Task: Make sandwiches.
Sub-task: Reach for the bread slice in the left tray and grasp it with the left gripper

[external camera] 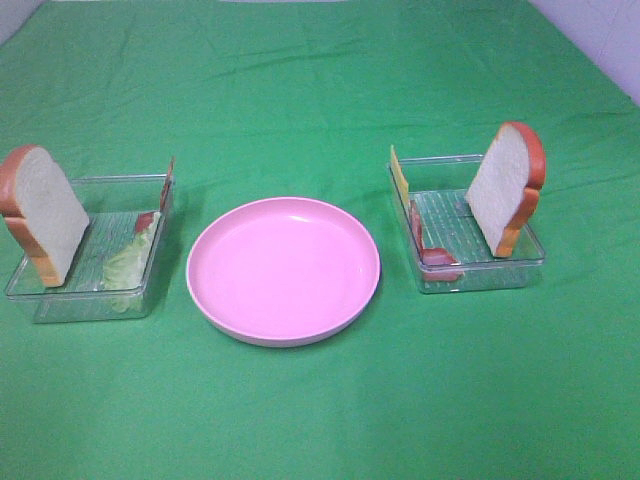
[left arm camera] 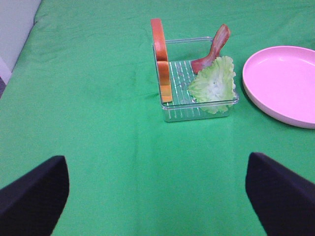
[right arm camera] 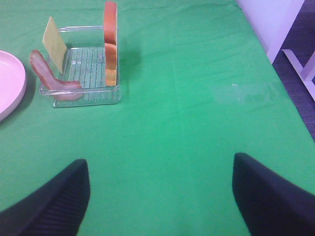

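No stacked sandwich shows; the parts lie apart. The left clear tray (external camera: 60, 300) holds an upright bread slice (external camera: 45, 210), lettuce (external camera: 130, 262) and a bacon strip (external camera: 146, 220). The right clear tray (external camera: 480, 275) holds an upright bread slice (external camera: 505, 185), yellow cheese (external camera: 400, 177) and bacon (external camera: 435, 255). The pink plate (external camera: 285, 270) stands bare between them. Neither gripper shows in the exterior view. My left gripper (left arm camera: 157, 196) is open, well short of its tray (left arm camera: 197, 112). My right gripper (right arm camera: 157, 196) is open, well short of its tray (right arm camera: 88, 98).
A green cloth (external camera: 320, 80) covers the whole table. In the right wrist view the table's edge and a white frame (right arm camera: 295, 54) show beyond the cloth. In the left wrist view a pale edge (left arm camera: 15, 29) borders the cloth.
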### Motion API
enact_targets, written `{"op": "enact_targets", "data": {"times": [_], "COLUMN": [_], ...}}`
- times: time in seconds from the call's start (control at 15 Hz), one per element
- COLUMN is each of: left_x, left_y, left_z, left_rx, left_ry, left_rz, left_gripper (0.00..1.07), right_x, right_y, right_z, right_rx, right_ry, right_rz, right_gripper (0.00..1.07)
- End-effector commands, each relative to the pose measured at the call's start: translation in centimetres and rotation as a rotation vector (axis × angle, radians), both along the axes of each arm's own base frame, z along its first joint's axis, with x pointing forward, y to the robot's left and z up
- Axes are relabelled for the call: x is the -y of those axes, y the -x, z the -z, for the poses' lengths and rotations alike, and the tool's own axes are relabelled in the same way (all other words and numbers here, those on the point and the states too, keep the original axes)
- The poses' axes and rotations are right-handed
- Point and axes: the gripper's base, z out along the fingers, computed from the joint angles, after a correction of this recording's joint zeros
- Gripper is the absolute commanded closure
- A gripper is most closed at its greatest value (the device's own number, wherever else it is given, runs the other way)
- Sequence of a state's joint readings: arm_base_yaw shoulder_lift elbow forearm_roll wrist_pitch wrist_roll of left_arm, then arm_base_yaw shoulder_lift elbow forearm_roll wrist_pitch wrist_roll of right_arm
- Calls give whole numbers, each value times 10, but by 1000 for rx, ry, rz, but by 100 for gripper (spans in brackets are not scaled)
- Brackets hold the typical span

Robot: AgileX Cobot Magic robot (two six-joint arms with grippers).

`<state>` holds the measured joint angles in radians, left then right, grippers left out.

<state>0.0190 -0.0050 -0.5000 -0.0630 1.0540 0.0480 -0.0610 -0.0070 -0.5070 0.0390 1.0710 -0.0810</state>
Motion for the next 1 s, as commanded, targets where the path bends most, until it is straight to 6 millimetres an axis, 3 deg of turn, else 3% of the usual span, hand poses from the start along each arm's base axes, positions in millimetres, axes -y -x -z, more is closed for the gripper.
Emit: {"op": "enact_targets", "data": {"times": [0.07, 1.0], "left_x": [1, 1], "left_y": [3, 3], "left_z": [0, 0], "left_rx": [31, 31], "left_ry": [5, 3], "left_rz": [6, 6], "left_gripper": [15, 15], "right_x": [0, 0], "right_y": [1, 1], "right_z": [0, 0], "right_rx": [23, 23], "right_ry": [-5, -5], "right_rz": [10, 10], "right_gripper": [32, 32]}}
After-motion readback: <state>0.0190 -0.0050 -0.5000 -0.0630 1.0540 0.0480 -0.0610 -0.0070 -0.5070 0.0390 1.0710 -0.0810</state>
